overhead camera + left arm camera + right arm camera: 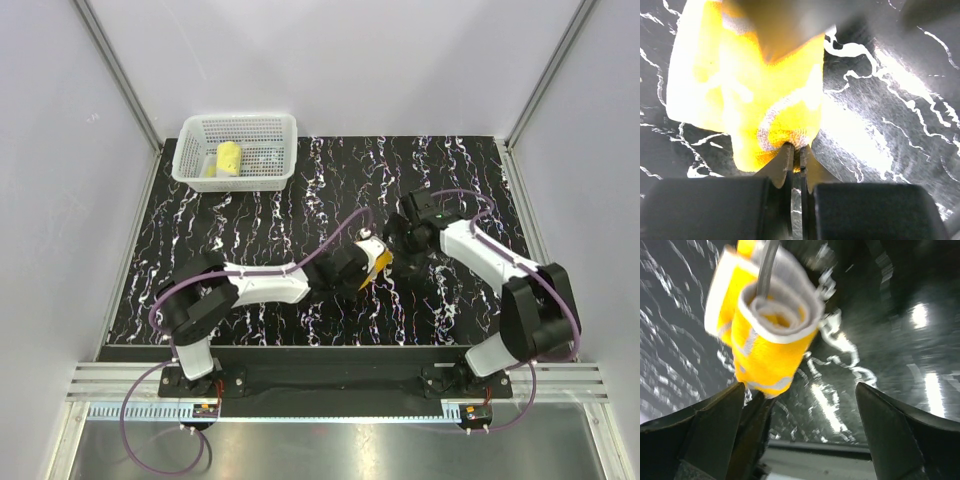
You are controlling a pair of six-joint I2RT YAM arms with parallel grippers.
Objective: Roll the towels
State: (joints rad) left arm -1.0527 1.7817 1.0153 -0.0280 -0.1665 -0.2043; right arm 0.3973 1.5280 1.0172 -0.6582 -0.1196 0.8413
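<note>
A yellow towel with white edging is rolled into a short cylinder at mid-table. My left gripper is shut on one end of the roll; in the left wrist view its fingertips pinch the yellow towel. My right gripper is open just right of the roll. In the right wrist view the towel roll shows its spiral end, held off the table above the wide-open fingers. A second rolled yellow towel lies in the white basket.
The black marbled mat covers the table. The white mesh basket stands at the far left corner. Grey walls and aluminium rails enclose the sides.
</note>
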